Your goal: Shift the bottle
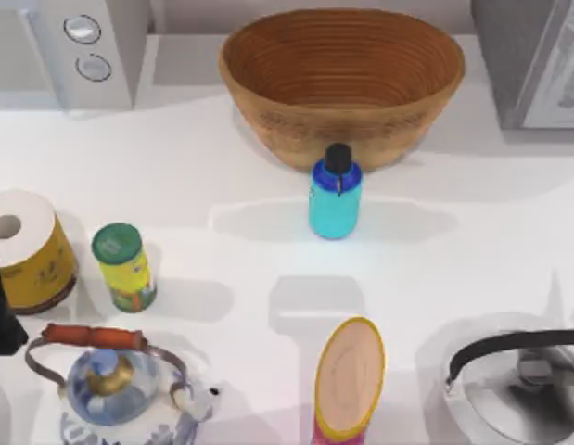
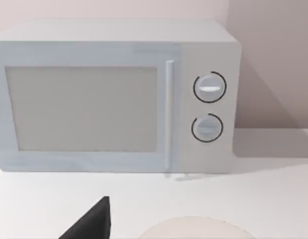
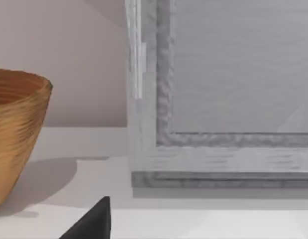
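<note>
Bottle (image 1: 335, 199) stands upright mid-desk, just in front of the wicker basket (image 1: 342, 83), apparently touching or nearly so; nothing grips it.

Risks, as judged: tall narrow body could tip under a high or off-centre grasp; the basket wall crowds any approach from the far side.

Gripper state on either arm: cannot tell.

bottle (image 1: 335, 199) stands mid-surface, open white surface (image 1: 472, 176) at its left, right and front | wicker basket (image 1: 342, 79) just behind it blocks the back edge | pink bottle (image 1: 349, 380) at front edge | yellow canister (image 1: 125, 267), paper roll (image 1: 25, 248), kettle (image 1: 120, 380) crowd front-left corner | microwave (image 1: 78, 46) at back-left corner
</note>
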### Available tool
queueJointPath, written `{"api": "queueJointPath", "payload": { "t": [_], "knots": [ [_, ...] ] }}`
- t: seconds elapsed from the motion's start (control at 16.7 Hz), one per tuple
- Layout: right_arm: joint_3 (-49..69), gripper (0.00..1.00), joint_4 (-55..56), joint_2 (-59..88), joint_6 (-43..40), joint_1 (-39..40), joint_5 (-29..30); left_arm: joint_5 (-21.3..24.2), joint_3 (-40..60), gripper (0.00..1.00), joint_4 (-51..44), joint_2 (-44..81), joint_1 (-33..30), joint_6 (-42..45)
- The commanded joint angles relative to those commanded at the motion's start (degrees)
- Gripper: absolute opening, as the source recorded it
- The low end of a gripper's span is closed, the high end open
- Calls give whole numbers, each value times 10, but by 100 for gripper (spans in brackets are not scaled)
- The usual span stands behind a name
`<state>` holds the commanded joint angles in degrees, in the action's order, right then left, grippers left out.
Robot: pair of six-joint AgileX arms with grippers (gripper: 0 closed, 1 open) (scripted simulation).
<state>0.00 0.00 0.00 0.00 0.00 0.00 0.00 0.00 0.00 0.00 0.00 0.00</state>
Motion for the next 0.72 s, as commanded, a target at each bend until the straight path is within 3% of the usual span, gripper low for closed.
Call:
{"api": "queueJointPath", "payload": {
  "t": [0.36, 0.72],
  "knots": [
    [45, 100, 44, 61, -12, 17, -29, 0, 0, 100, 0, 0, 0, 0],
    [183, 100, 180, 324, -48, 83, -108, 0, 0, 100, 0, 0, 0, 0]
  ]
}}
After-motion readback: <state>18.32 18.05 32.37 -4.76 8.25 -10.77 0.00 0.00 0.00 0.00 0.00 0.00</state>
